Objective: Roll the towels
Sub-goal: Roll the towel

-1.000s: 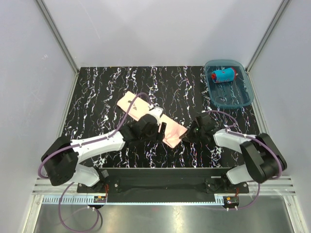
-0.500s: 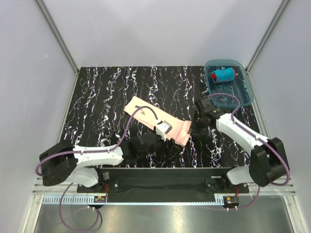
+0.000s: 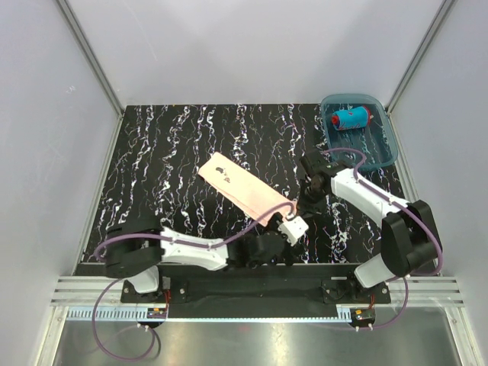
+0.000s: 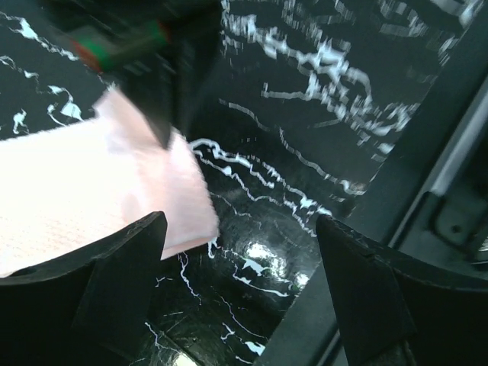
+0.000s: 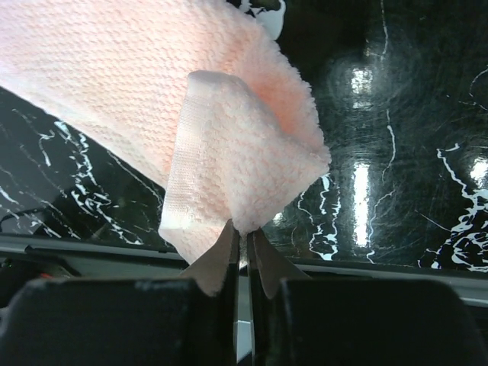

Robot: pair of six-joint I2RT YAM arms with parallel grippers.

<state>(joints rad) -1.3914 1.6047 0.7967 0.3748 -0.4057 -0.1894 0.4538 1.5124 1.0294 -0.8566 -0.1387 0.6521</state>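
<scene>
Since the left hand [image 4: 240,244] has pulled away, spread wide, only the right hand [image 5: 242,236] pinches the pink towel [image 5: 114,76] by its corner, so that roll's barely started.

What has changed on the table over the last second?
The left fingers came off the middle of the pink towel and swung back toward the near edge, open. The right fingers kept its corner pinched, tugging it slightly right. The blue towel stayed rolled in the tray.

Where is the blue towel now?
In the top view, the blue towel lies rolled in the blue tray at the far right corner of the table.
</scene>
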